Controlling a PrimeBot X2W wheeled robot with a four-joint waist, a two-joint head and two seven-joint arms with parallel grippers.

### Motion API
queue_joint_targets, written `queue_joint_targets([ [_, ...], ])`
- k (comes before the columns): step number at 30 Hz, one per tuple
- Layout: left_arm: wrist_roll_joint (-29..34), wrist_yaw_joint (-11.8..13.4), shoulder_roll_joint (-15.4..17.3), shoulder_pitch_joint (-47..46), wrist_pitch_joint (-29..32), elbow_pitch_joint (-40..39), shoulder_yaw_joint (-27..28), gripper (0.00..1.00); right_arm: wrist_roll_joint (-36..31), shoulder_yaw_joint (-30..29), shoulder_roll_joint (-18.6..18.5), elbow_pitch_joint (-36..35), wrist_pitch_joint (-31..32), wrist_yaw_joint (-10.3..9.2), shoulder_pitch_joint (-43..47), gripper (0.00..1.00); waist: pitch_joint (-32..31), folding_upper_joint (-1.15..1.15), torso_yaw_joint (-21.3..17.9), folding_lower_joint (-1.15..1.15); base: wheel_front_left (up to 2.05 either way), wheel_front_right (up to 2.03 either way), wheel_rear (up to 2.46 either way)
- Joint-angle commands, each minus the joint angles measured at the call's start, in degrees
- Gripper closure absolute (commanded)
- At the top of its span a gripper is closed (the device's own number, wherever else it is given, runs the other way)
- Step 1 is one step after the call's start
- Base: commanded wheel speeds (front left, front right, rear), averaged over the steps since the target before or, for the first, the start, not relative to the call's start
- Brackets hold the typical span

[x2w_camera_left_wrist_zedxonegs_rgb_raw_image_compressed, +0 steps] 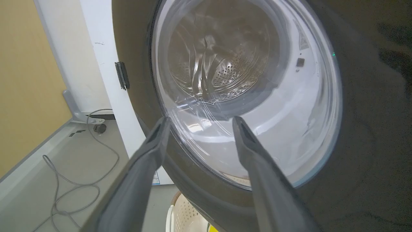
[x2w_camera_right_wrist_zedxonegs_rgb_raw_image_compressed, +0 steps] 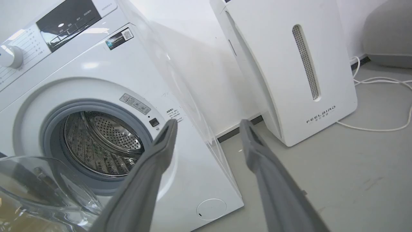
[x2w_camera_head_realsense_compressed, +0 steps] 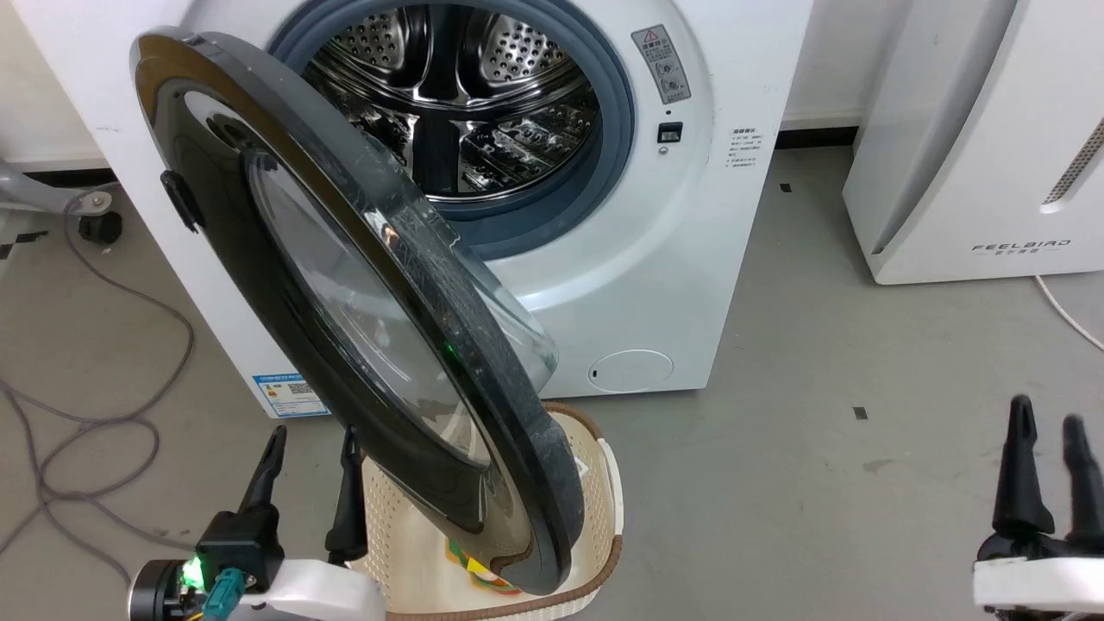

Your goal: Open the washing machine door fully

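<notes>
Glossy black, ringed in dark grey: the washing machine door (x2w_camera_head_realsense_compressed: 362, 310) stands swung out from the washing machine (x2w_camera_head_realsense_compressed: 673, 259), hinged on the machine's left side, its clear glass bowl bulging toward the opening. Small black latch (x2w_camera_head_realsense_compressed: 181, 200) sits on the door's outer rim, upper left. Mouth of the machine is uncovered; grey rubber gasket (x2w_camera_head_realsense_compressed: 617, 112) and perforated steel drum (x2w_camera_head_realsense_compressed: 466, 95) are in plain sight. Blue label sticker (x2w_camera_head_realsense_compressed: 289, 395) low on the white front, behind the door's edge. Door's bottom edge hangs over a cream perforated basket (x2w_camera_head_realsense_compressed: 604, 483) on the floor; something colourful lies inside, too hidden to name. Left gripper (x2w_camera_head_realsense_compressed: 313, 431) is low at the door's outer face, fingers spread apart, nothing between them. From its wrist camera the left gripper (x2w_camera_left_wrist_zedxonegs_rgb_raw_image_compressed: 201, 119) points at the lower rim of the window; contact with the door cannot be told. Right gripper (x2w_camera_head_realsense_compressed: 1047, 410) is well apart from the machine, over bare grey floor, fingers likewise spread and empty; right gripper (x2w_camera_right_wrist_zedxonegs_rgb_raw_image_compressed: 208, 121) faces the gap between machine and white FEELBIRD appliance (x2w_camera_head_realsense_compressed: 966, 172). Grey cable (x2w_camera_head_realsense_compressed: 129, 414) loops on the floor at left.
</notes>
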Motion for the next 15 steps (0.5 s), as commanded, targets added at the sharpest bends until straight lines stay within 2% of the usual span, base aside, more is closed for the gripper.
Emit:
queue_joint_targets([
  [1,-0.3,0.2,0.3,0.2,-0.3,0.0,0.3,0.0,-8.0,-0.6,1.0,-3.8,-0.2,0.06,1.6,0.0,0.0,0.0,0.0,0.0,0.0,0.0,0.0],
  [2,-0.4,0.2,0.3,0.2,-0.3,0.0,0.3,0.0,-11.2,-0.6,1.2,-5.4,-0.2,0.06,2.0,0.0,-0.1,0.0,0.0,0.0,0.0,0.0,0.0],
  [3,-0.4,0.2,0.4,0.2,-0.3,0.1,0.4,0.0,-18.7,2.0,1.4,-9.3,0.3,0.06,3.3,0.0,-0.3,0.0,0.0,0.0,0.0,0.0,0.0],
  [5,-0.4,0.3,0.4,0.3,-0.3,0.2,0.3,0.0,-22.3,4.2,1.4,-10.8,1.3,0.06,4.3,0.0,-0.4,0.0,0.0,0.0,0.0,0.0,0.0],
  [8,-0.4,0.3,0.4,0.4,-0.3,0.2,0.3,0.0,-26.2,6.8,1.4,-12.3,3.1,0.06,5.4,0.0,-0.5,0.0,0.1,0.0,0.0,0.0,0.0],
  [15,-0.2,0.2,0.2,0.2,-0.3,0.4,-0.5,0.0,-29.4,8.5,1.4,-10.1,5.7,0.06,6.8,0.0,-0.1,0.0,0.6,0.0,0.0,0.0,0.0],
])
